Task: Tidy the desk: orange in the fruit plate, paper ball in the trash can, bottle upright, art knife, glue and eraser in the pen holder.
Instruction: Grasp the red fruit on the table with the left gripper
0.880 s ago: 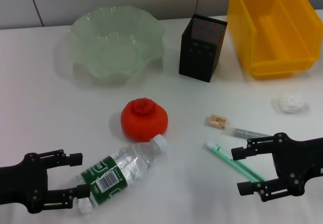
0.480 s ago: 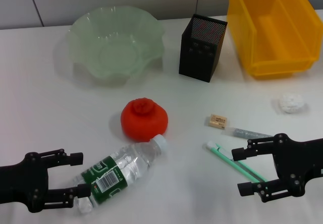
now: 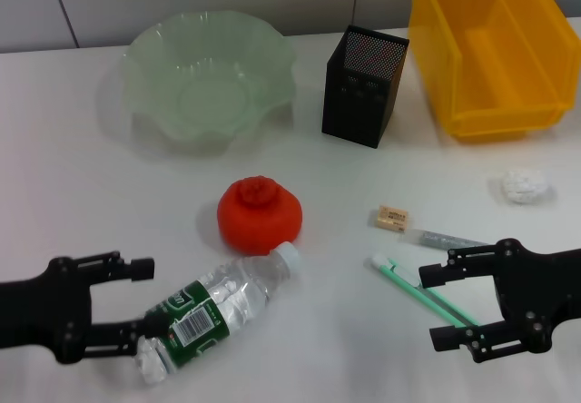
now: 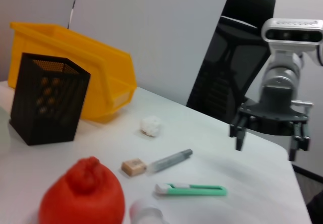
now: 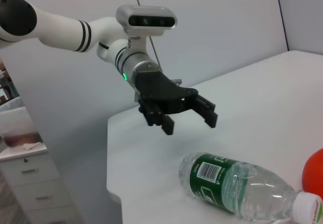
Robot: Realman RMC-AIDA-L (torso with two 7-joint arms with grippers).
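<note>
Clear bottle [image 3: 221,308] with green label lies on its side on the desk [image 3: 82,194]; left tool [image 3: 138,309], jaws spread, has edged up slightly near its base; right tool [image 3: 437,303] open

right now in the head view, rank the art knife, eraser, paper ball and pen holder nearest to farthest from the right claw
From the right claw, open at the near right:
1. Art knife, lying partly between its fingers.
2. Eraser, just beyond the knife, toward the middle.
3. Paper ball, farther back on the right.
4. Pen holder, at the back centre.
</note>
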